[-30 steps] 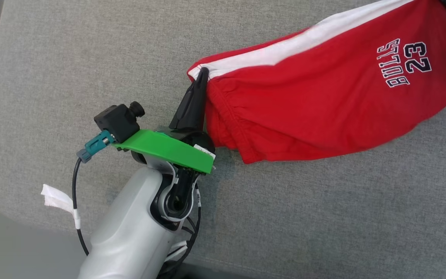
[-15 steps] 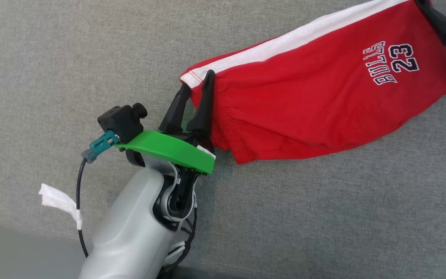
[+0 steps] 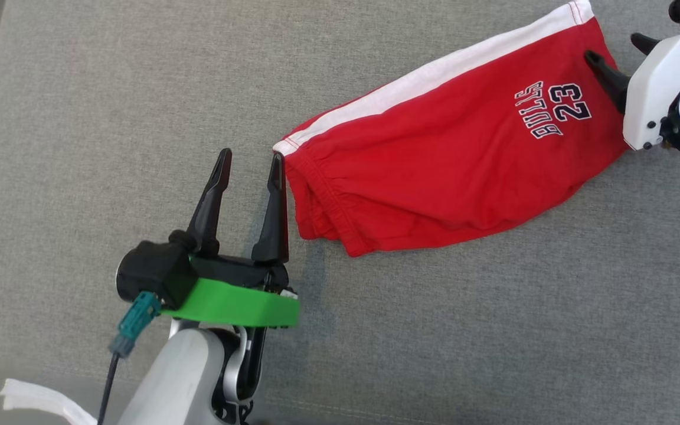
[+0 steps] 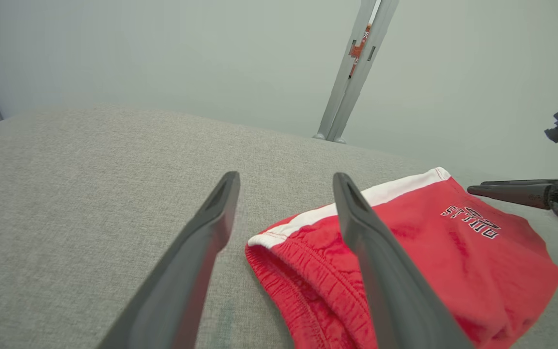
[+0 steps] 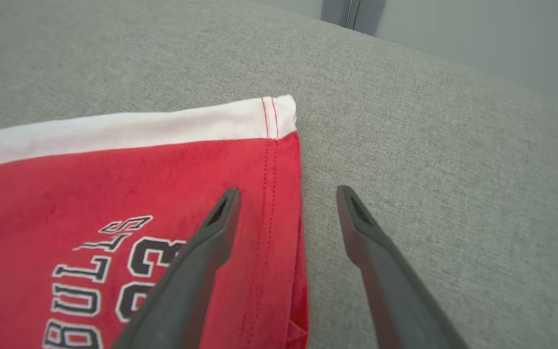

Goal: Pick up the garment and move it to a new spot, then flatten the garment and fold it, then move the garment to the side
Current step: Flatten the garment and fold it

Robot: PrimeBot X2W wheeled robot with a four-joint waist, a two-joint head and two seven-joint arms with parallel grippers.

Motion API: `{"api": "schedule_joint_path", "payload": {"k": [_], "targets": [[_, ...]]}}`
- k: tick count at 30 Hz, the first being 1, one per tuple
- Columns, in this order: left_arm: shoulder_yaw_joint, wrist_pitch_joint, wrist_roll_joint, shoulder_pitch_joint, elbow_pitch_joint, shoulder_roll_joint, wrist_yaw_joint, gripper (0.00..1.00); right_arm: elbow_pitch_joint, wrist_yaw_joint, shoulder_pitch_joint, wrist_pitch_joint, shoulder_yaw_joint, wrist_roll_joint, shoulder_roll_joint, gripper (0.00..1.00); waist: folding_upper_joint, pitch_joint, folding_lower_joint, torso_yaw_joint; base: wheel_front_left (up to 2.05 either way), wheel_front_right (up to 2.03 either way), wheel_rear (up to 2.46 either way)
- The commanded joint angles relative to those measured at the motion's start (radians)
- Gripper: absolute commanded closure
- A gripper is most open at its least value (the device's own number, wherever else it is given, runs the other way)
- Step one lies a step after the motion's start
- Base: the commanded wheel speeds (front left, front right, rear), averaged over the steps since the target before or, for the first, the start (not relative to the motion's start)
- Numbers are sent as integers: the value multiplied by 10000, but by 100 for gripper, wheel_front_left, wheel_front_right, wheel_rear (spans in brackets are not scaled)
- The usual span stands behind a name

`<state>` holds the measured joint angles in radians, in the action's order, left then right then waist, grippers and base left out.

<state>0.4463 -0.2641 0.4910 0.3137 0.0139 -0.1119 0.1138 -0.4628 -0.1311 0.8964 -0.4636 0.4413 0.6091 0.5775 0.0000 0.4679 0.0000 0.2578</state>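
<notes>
Red shorts [image 3: 434,168] loose; left pincer [image 3: 251,154], right pincer [image 3: 611,45] wide open, empty.

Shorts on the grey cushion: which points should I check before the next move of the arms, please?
1. Open left end effector: ok.
2. Open right end effector: ok.
3. No grip on shorts, which lie on cushion: ok.
4. Flat waistband: not ok, bunched.
5. Aligned hidden layers: cannot tell.
</notes>
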Motion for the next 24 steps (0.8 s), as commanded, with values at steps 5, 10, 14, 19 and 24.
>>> {"api": "schedule_joint_path", "payload": {"k": [5,10,14,19,24], "targets": [[-473,2,-1035,-607,-609,427,-421,0,-199,9,-565,-893,-1046,-1709,-550,0,0,185,0,459,0,0,0],[-698,2,-1615,-1072,-610,578,-756,0,-316,1,-1247,-1683,-2026,-2410,-1321,0,0,162,0,768,0,0,0],[-806,2,-1658,-1349,-586,612,-874,0,-285,-32,-1640,-2108,-2706,-2400,-2000,100,0,55,0,875,0,0,0],[-928,2,-1744,-1607,-574,609,-765,0,243,-23,-1812,-2229,-3517,-1769,-2542,100,0,-261,0,662,0,0,0],[-1281,2,-1858,-2030,-476,607,-872,0,778,9,-2076,-2175,-4917,-1528,-2450,100,0,-749,0,130,0,0,0]]}}
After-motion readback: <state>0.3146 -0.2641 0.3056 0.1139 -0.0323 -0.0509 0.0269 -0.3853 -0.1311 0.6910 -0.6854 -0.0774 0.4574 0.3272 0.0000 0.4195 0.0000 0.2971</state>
